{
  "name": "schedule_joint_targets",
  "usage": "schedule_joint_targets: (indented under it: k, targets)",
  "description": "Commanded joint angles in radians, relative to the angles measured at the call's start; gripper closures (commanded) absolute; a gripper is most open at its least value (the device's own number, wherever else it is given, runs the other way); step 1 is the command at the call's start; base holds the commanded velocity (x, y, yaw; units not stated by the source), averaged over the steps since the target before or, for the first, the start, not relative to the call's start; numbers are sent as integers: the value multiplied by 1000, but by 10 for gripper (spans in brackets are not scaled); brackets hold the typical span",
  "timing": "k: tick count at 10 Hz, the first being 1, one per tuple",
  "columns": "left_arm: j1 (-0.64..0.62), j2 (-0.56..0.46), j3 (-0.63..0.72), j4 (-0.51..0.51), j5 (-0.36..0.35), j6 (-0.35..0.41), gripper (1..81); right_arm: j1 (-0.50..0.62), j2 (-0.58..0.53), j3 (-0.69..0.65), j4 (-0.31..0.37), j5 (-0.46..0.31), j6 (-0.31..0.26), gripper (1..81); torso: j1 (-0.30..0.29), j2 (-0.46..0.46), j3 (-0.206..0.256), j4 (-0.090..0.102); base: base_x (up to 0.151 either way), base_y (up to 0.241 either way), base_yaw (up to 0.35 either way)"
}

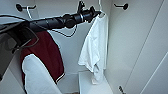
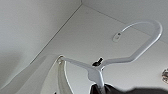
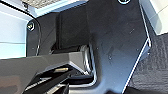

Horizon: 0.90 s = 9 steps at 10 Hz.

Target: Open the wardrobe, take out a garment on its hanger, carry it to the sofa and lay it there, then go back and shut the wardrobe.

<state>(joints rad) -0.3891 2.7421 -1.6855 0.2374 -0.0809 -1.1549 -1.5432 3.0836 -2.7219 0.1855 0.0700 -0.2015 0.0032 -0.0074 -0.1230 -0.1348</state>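
The white interior of the wardrobe (image 1: 125,45) surrounds everything, its smooth flat walls meeting in plain corners, with dark round-based pegs high on the side walls. The left arm reaches in from the left, a black jointed tube, and the left gripper (image 1: 96,12) sits at the neck of the hanger (image 2: 100,67), apparently clamped on it just below the curved hook, though the fingers themselves are hard to make out. The garment (image 1: 95,50), thin white fabric, hangs limp in soft folds from the hanger's shoulders. Beside it hangs a dark red top (image 1: 47,55) with white trim. The right wrist view shows dark robot parts; the right gripper's state cannot be told.
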Motion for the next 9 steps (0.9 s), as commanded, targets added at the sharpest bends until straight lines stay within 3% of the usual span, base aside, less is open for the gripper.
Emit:
schedule_joint_targets:
  k: [1,3,5,6,7,8,9]
  targets:
    - [-178,16,6,28,16,15,811,33,6,8,6,-62,1,10,0,0,0,77,0,0,0]
    - [-176,44,6,29,70,20,811,36,5,8,3,-61,1,10,0,0,0,117,0,0,0]
    - [-168,58,4,40,93,20,811,40,3,8,3,-50,-1,10,0,0,0,178,0,0,0]
    - [-167,68,3,42,107,20,811,42,2,8,3,-50,-1,10,0,0,0,115,0,0,0]
    - [-167,78,-2,42,115,21,811,43,0,8,3,-50,-1,10,0,0,0,144,0,0,0]
    - [-167,88,-6,40,116,20,811,44,0,8,2,-50,-1,10,0,0,0,161,0,0,0]
    - [-167,105,-3,39,116,18,811,44,0,8,3,-49,-1,10,0,0,0,164,0,0,0]
